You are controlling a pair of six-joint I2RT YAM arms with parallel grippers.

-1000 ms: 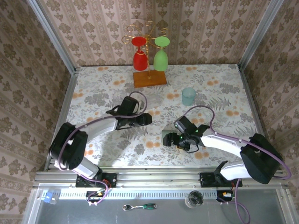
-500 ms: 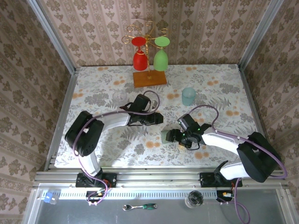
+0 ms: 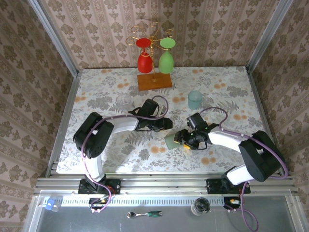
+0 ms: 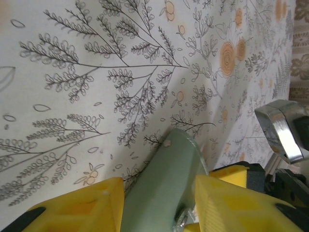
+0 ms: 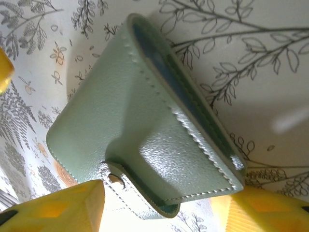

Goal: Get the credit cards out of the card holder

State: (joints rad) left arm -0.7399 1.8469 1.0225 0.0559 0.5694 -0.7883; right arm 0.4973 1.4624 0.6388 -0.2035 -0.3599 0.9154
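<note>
Top view is lit brightly and evenly from overhead; soft shadows are thrown under both arms onto the table, and a brighter band is seen along its near edge. Focus there is sharp. In the right wrist view a sheen is noted on the card holder, with a grey shadow beside it. In both wrist views the yellow fingers are blurred.

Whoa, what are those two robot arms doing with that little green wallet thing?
Both arms are working on the pale green card holder, near the middle of the flowery table. The left gripper has its jaws part open near one edge of it. The right gripper has its jaws on either side of the holder; I can't tell if they squeeze it yet. The holder gapes a little, and no card is out yet.
</note>
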